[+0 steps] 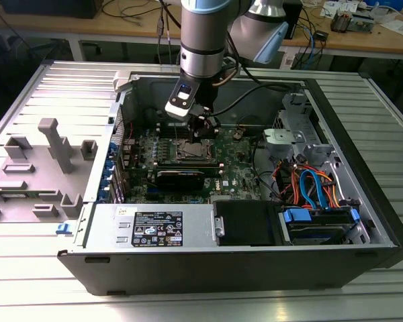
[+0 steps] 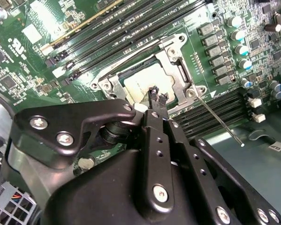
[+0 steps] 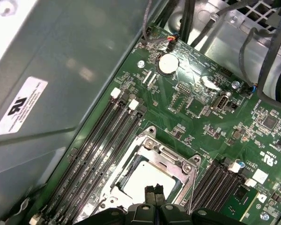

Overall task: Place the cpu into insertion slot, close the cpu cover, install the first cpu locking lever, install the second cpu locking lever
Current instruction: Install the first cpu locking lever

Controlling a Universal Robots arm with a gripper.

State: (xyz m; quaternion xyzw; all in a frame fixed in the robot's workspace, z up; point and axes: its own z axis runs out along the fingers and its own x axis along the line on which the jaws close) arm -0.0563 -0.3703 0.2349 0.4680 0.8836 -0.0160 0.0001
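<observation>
Your gripper [image 3: 154, 190], fingers [image 3: 150, 191] together, tips right over the cpu [image 3: 143, 180], cpu lying flat inside the cover [image 3: 169, 154] window, one lever [image 2: 220, 121] angled free beside it.

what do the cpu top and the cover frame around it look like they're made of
The cpu top looks like matte, dull silver metal: it gives a soft, even sheen. The cpu cover looks like thin stamped sheet metal, likely steel, brighter and semi-gloss: sharp highlights along its bent edges.

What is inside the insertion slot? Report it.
The cpu lies in the insertion slot, its pale metal top showing. The gripper covers one edge, and whatever is under the chip is hidden.
</observation>
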